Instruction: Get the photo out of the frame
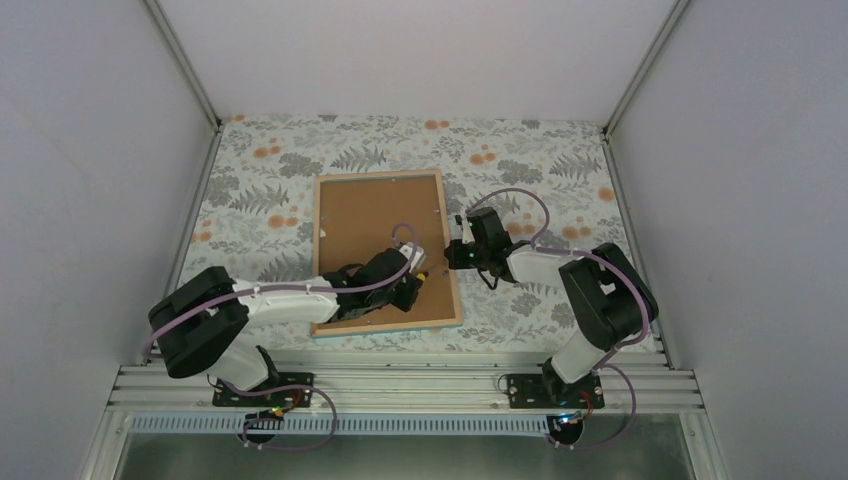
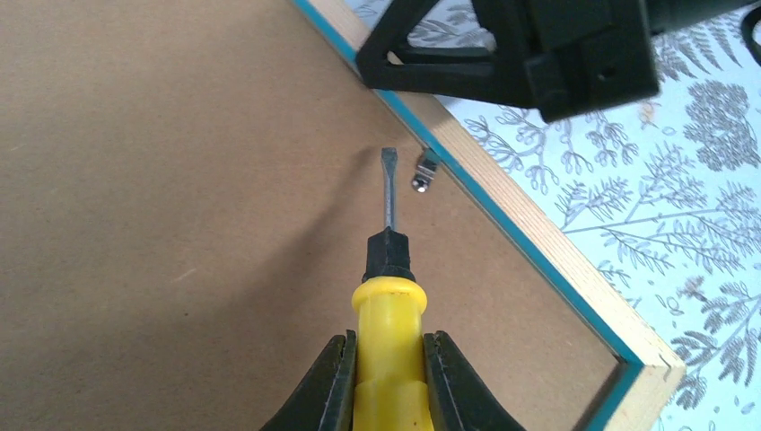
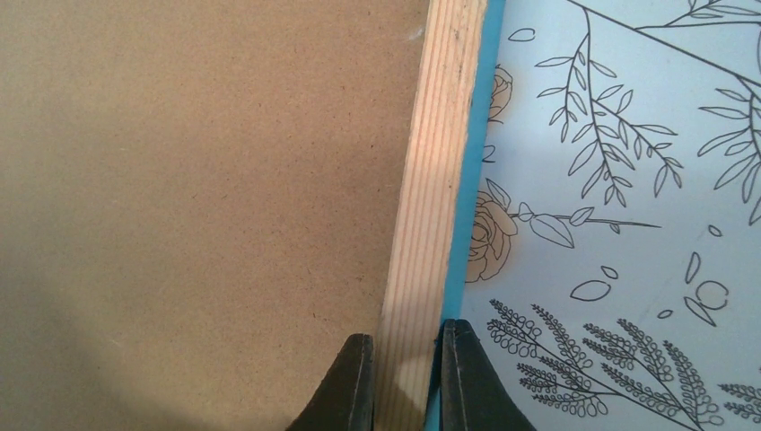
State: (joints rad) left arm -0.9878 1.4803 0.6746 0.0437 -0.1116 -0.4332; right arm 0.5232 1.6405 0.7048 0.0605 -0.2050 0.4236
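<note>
On a leaf-and-flower patterned table (image 1: pixel 262 168), the frame (image 1: pixel 378 175) lies face down near the middle, its light wood rim up and a thin turquoise edge showing along the sides. A brown backing board (image 1: pixel 365 225) fills the frame's back. The left gripper (image 2: pixel 388 341) reaches in from the near left, its fingers pinched on the yellow handle of a flat-blade screwdriver (image 2: pixel 388 296). The tool's shaft points across the board toward the right-hand rim, its tip just beside a small metal tab (image 2: pixel 426 172) that sits at the inner edge of that rim; whether the blade touches the board cannot be told. From the other side, the right gripper (image 3: pixel 406 337) clamps the same right-hand rim, one finger on the board side and one on the outer turquoise side, at about mid-length of the frame.
</note>
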